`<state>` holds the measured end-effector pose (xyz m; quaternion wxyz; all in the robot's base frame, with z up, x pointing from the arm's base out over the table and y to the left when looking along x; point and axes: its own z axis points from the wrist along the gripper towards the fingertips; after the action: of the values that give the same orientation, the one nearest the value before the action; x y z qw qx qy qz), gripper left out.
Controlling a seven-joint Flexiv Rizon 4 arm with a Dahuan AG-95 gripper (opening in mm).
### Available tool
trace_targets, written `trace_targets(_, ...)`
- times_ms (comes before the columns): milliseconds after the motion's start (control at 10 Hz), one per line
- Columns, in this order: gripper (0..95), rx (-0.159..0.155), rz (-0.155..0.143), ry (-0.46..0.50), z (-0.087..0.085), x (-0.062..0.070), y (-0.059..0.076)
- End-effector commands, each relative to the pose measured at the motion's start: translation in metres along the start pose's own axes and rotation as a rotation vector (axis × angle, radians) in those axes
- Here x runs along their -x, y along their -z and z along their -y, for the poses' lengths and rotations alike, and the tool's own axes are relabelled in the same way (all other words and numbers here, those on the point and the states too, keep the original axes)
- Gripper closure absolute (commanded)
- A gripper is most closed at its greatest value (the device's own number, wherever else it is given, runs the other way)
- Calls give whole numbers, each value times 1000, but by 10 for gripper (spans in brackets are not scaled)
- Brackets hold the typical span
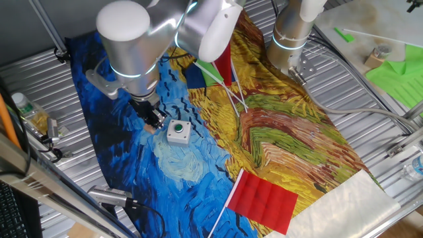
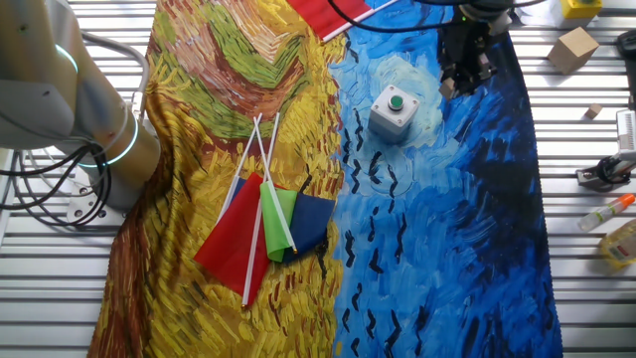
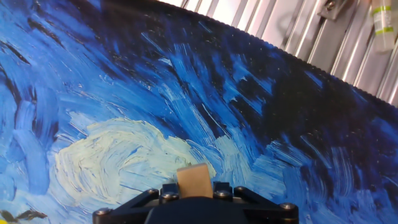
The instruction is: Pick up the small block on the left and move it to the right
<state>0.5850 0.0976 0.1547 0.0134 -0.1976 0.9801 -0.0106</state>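
Hand view shows my gripper (image 3: 194, 186) closed on the small block (image 3: 193, 181), lifted; carrying it right remains.

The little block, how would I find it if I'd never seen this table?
Look at the blue part of the painted cloth, near the white box with a green button. Beside it the gripper points down, with the small block between its fingers. The block is plain tan wood, far smaller than the box.
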Motion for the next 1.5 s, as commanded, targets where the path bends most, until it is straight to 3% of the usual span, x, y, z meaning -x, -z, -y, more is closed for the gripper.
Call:
trace_targets(100, 950, 16, 2, -15, -14, 4, 6)
trace_targets(300, 950, 16, -1, -59, -43, 12, 13)
trace_targets(700, 950, 24, -3, -137, -126, 30, 22)
trace_targets(900, 950, 31, 2, -155, -148, 34, 20)
trace_targets(1500, 950, 34, 7, -159, -150, 33, 16)
